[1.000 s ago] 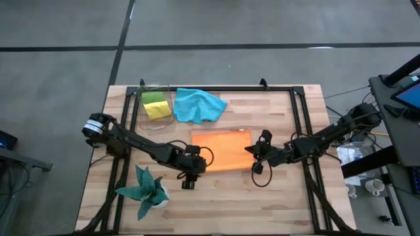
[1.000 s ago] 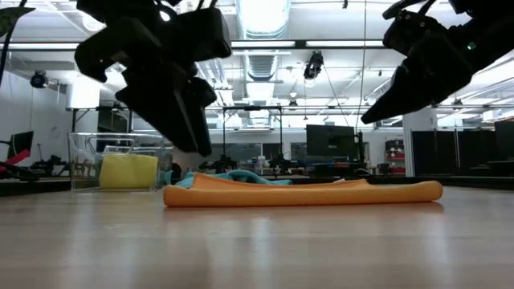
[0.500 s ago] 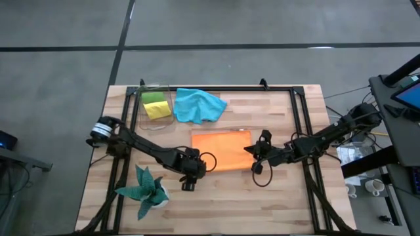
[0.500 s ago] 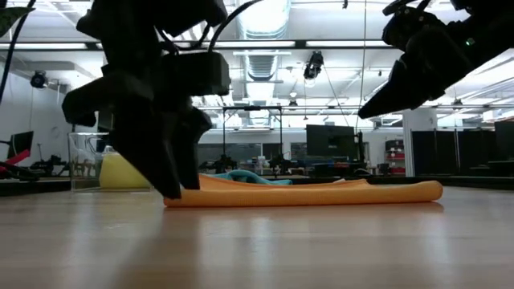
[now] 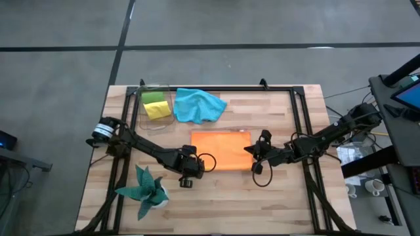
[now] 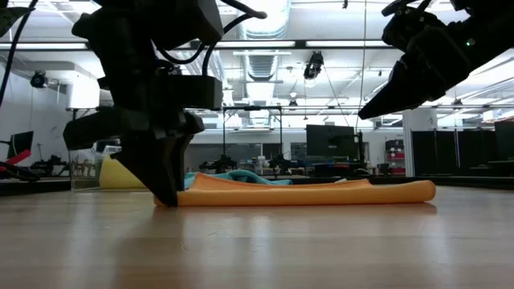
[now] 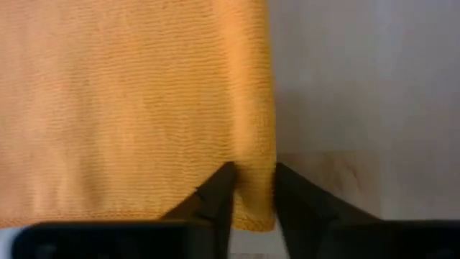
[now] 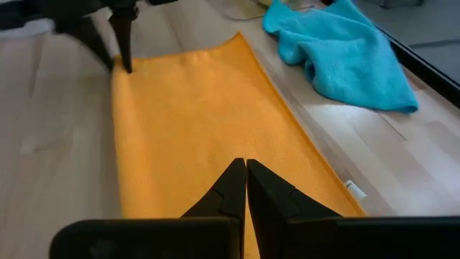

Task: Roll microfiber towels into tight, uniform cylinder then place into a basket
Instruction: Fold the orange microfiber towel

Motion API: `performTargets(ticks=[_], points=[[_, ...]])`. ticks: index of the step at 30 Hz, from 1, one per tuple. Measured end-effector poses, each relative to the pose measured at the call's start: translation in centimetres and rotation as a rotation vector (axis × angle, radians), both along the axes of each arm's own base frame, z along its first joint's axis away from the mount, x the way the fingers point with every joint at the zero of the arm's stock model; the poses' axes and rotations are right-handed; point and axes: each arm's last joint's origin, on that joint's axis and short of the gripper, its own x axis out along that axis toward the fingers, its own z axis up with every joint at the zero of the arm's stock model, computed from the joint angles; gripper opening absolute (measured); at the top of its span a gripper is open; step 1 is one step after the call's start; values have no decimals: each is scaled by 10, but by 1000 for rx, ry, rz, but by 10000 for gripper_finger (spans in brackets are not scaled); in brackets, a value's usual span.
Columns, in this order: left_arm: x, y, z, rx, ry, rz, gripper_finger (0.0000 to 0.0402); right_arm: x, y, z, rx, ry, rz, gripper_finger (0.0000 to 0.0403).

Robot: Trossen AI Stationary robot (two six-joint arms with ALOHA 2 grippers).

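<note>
Progress, near edge to far: nothing rolled at the work spot yet. Orange towel [image 5: 221, 149] lies flat, mid-table. Left gripper [image 5: 186, 172] sits at the towel's 7 o'clock corner, tips down at the tabletop, jaws narrowed onto the cloth edge; in the left wrist view the fingertips [image 7: 220, 188] have a strip of orange hem between them, so it looks like a pinch, prob. the start of the roll. Right gripper [image 5: 250, 150] is at the towel's 3 o'clock edge, raised above it in the low view, jaws fully closed, nothing held.

Farther back, at 11 o'clock from the orange towel, the blue towel [image 5: 199, 105] lies crumpled on the table, not rolled. Beside it, at the far left corner, the basket [image 5: 172, 99] holds the lime green towel [image 5: 153, 97] and the yellow towel [image 5: 158, 110]. So, judging by layout: two in, two left, orange in hand.

Vs a second ago: left gripper was about half open and hanging above the table beside that corner; it has dropped to the surface and closed in on the hem. The towel's near-left end has shifted slightly away from the centre in the low view. Right arm unchanged.
</note>
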Motion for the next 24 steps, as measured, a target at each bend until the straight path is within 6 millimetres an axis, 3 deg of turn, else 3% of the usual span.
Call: performTargets(ticks=[2,4,9,16,24], points=[[0,0,0,4,-1,2,25,0,1,0,2,20,49,9],[0,0,0,5,-4,10,8,1,2,-1,41,39,106,15],[0,1,0,8,-9,32,2,0,3,-4,179,75,167,70],[0,1,0,-2,-13,57,1,-3,5,-17,192,218,247,170],[0,1,0,-3,-15,58,0,13,14,-50,119,398,275,186]])
